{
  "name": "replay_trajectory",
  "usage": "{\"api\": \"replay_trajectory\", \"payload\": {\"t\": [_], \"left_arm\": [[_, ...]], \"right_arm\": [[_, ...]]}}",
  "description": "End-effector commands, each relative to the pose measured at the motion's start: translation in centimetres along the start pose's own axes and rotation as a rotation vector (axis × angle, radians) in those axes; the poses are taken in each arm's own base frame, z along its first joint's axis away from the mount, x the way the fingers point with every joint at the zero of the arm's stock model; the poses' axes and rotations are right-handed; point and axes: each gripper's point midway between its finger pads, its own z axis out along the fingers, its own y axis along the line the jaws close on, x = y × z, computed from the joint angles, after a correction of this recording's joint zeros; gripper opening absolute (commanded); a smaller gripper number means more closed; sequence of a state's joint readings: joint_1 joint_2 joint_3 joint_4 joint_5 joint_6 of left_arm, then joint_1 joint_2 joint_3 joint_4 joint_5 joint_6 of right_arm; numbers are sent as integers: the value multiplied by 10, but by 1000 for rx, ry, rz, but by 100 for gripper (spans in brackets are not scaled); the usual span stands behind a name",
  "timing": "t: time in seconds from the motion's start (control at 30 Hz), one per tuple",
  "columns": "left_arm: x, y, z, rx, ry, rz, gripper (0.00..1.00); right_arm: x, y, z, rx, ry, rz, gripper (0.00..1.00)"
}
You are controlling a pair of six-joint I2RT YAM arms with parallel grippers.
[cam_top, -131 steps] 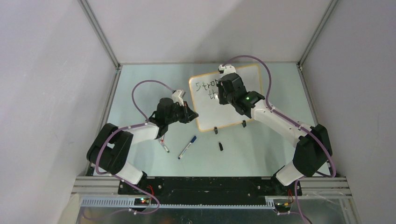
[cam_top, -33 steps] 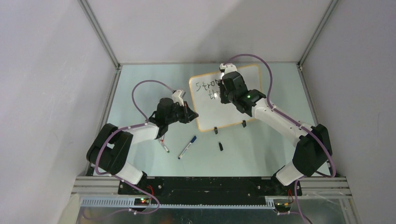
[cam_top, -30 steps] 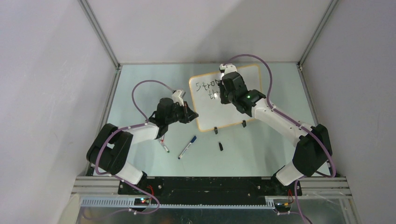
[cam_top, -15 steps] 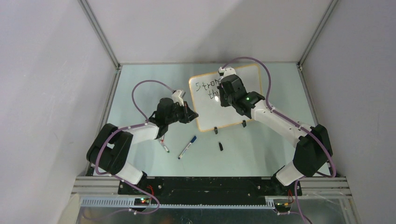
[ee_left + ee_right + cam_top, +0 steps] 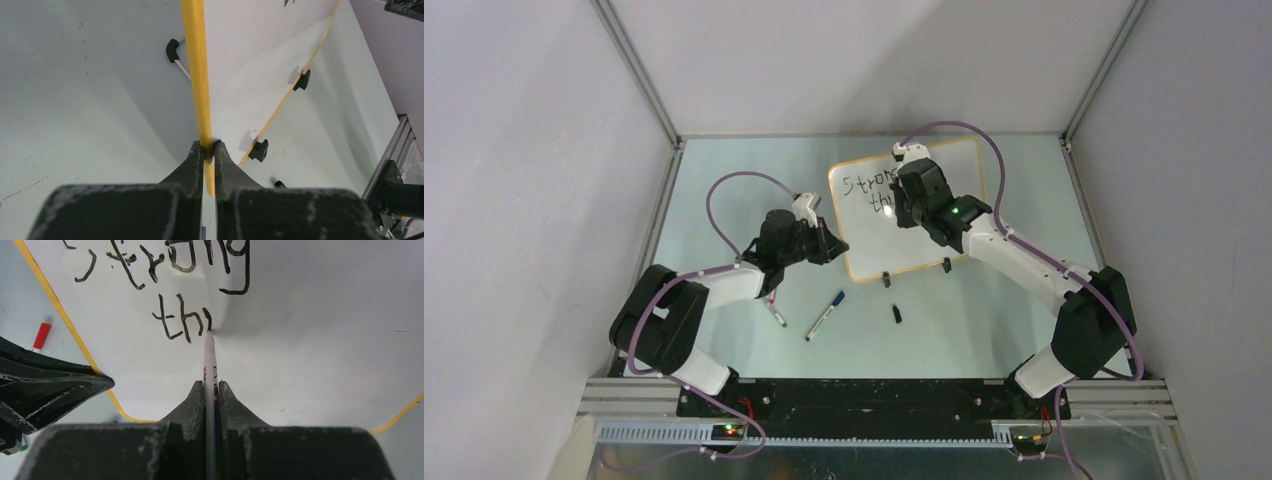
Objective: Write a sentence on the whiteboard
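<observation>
At lower centre, the right end effector (image 5: 210, 386) pinches a white marker (image 5: 209, 357). Its tip touches the whiteboard (image 5: 315, 340), partway through the sentence (image 5: 170, 265): "Strong" above, "th" and one stroke below. A red pen end (image 5: 41, 336) lies on the tabletop (image 5: 15, 295) at far left.

Grey walls (image 5: 524, 150), pale green table (image 5: 964, 320)

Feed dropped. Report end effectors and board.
Left end effector shut on whiteboard rim. Right end effector shut on marker, tip on the sentence, second line. Loose pen lies off the board.
</observation>
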State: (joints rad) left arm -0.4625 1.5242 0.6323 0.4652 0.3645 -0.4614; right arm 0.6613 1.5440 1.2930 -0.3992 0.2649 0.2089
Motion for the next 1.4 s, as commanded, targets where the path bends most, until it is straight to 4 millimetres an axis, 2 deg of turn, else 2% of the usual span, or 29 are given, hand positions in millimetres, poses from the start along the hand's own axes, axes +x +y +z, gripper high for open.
{"api": "replay_trajectory", "payload": {"t": [0.0,0.23,0.53,0.73,0.97,1.37], "left_arm": [[-6,-5,0,-7,-5,62,0],[-6,-5,0,-6,-5,64,0],[-6,-5,0,-8,-3,65,0],[-6,-5,0,-9,-4,65,0],[-6,-5,0,-9,-4,66,0],[-6,-5,0,-9,-5,67,0]], "right_arm": [[-32,-1,-3,4,-79,22,0],[-41,-2,-4,6,-94,23,0],[-44,-12,-5,31,-99,35,0],[-43,-11,-6,17,-94,40,0],[-50,-3,-21,-41,-125,58,0],[-39,-22,-24,-13,-123,89,0]]}}
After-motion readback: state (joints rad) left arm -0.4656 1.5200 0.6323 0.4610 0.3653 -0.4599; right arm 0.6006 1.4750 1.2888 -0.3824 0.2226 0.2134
